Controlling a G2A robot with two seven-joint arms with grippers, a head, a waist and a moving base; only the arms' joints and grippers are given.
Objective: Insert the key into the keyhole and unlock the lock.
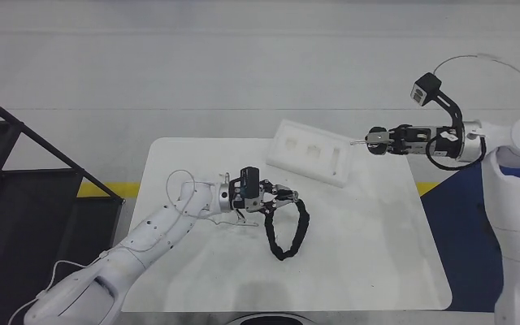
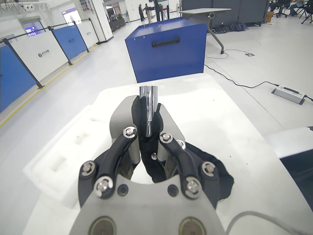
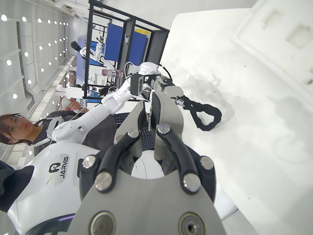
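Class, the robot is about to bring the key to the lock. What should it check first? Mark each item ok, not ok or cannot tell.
1. Left gripper clamped on the lock: ok.
2. Right gripper holding the key: ok.
3. Key close to the lock: not ok, it is by the foam tray, well apart.
4. Keyhole facing the key: cannot tell.
5. Chain out of the gap between key and lock: ok.
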